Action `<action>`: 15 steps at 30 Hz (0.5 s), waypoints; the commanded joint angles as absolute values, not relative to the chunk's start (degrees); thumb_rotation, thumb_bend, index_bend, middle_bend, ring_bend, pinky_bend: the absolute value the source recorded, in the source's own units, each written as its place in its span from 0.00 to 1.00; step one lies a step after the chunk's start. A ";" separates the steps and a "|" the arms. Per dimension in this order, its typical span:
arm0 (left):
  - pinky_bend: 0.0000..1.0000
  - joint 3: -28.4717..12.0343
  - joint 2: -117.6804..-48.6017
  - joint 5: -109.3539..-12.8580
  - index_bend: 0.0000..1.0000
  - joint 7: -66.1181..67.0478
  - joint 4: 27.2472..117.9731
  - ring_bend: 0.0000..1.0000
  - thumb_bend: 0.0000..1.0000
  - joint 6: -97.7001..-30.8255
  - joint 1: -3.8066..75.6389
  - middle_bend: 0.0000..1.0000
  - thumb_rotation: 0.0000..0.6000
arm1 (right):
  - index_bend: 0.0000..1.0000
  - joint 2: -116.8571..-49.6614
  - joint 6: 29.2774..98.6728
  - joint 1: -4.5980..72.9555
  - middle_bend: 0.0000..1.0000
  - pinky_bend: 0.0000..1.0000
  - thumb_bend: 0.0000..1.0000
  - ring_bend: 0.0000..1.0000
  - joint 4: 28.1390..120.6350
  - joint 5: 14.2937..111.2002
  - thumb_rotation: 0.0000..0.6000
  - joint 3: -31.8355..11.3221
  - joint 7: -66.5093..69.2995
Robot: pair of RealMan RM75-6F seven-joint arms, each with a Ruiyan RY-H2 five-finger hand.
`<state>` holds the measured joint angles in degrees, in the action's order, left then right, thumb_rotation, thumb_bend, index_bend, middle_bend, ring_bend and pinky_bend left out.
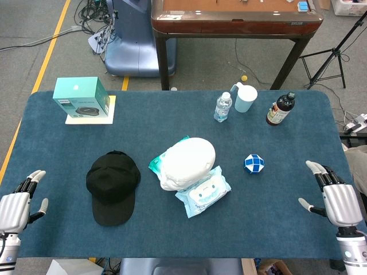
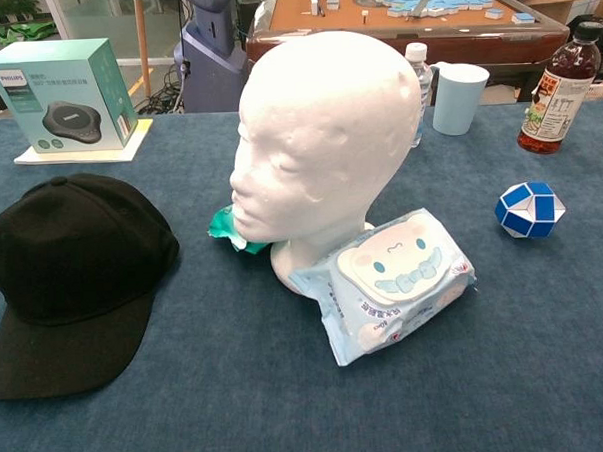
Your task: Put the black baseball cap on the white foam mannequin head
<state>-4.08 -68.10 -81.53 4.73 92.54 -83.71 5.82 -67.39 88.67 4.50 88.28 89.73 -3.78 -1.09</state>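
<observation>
The black baseball cap [image 1: 113, 185] [image 2: 71, 274] lies flat on the blue table, brim toward the near edge, left of centre. The white foam mannequin head [image 1: 187, 162] [image 2: 323, 140] stands upright at the table's centre, bare, its face turned toward the cap. My left hand [image 1: 19, 207] hovers at the near left corner, fingers apart, holding nothing, well left of the cap. My right hand [image 1: 334, 196] hovers at the near right edge, also open and holding nothing. Neither hand shows in the chest view.
A wet-wipes pack [image 1: 203, 191] [image 2: 391, 279] leans against the mannequin's base, with a green packet [image 2: 225, 229] behind it. A blue-white puzzle ball [image 1: 253, 163] sits to the right. A teal box [image 1: 82, 98], water bottle [image 1: 223, 107], cup [image 1: 246, 98] and brown bottle [image 1: 280, 109] line the far edge.
</observation>
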 commanded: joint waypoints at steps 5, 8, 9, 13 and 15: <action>0.42 -3.98 -68.12 -81.62 0.07 4.74 92.72 0.22 0.41 -83.71 5.84 0.15 1.00 | 0.13 -67.24 88.23 4.59 0.20 0.42 0.00 0.18 88.26 89.61 1.00 -3.69 -0.81; 0.43 -3.82 -67.80 -81.76 0.07 5.10 93.28 0.22 0.41 -83.64 5.85 0.15 1.00 | 0.13 -67.16 88.39 4.56 0.20 0.42 0.00 0.18 88.41 89.48 1.00 -3.86 -0.75; 0.43 -3.76 -67.73 -81.99 0.07 5.11 93.48 0.23 0.41 -83.79 5.82 0.15 1.00 | 0.13 -67.16 88.45 4.55 0.20 0.42 0.00 0.18 88.41 89.50 1.00 -3.88 -0.67; 0.44 -3.42 -67.74 -83.81 0.11 5.24 94.45 0.26 0.34 -85.17 5.58 0.19 1.00 | 0.14 -67.12 88.39 4.48 0.21 0.42 0.00 0.18 88.49 89.25 1.00 -3.92 -0.44; 0.45 -2.64 -67.74 -85.48 0.14 5.21 95.30 0.29 0.24 -85.94 5.26 0.24 1.00 | 0.14 -67.02 88.61 4.42 0.21 0.42 0.00 0.18 88.64 89.47 1.00 -3.89 -0.44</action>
<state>-3.16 -67.74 -84.54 5.18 94.69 -85.36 5.50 -67.04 88.57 4.44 88.60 89.42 -3.90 -0.44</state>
